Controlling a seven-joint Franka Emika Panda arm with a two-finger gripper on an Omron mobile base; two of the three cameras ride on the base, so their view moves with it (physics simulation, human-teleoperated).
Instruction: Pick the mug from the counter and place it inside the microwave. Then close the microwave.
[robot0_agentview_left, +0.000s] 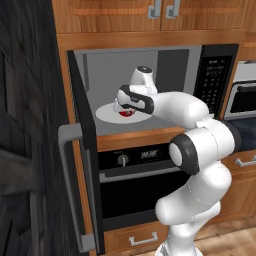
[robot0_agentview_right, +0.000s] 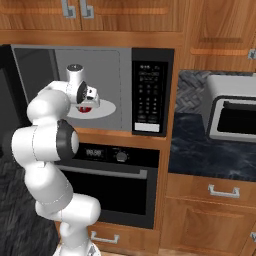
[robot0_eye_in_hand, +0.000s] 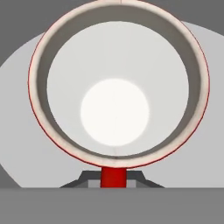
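Gripper (robot0_agentview_left: 125, 111) reaches inside the open microwave (robot0_agentview_left: 175, 65), its jaws pinched on the handle side of the red mug (robot0_agentview_left: 127, 114). Seen from the hand, the mug (robot0_eye_in_hand: 118, 87) sits upright over the white turntable (robot0_eye_in_hand: 17, 131), white interior facing the camera.

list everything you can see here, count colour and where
mug: 1, red with white inside, upright on the turntable
turntable: 1, white, microwave floor
microwave: 1, grey inside, black keypad, door swung open to the left
oven: 1, black, below the microwave
toaster oven: 1, silver, on the counter at right
counter: 1, dark speckled, right of the oven
cabinets: several, wooden, above and below
gripper: 1, dark tips, shut on the mug's handle
arm: 1, white, reaching into the microwave
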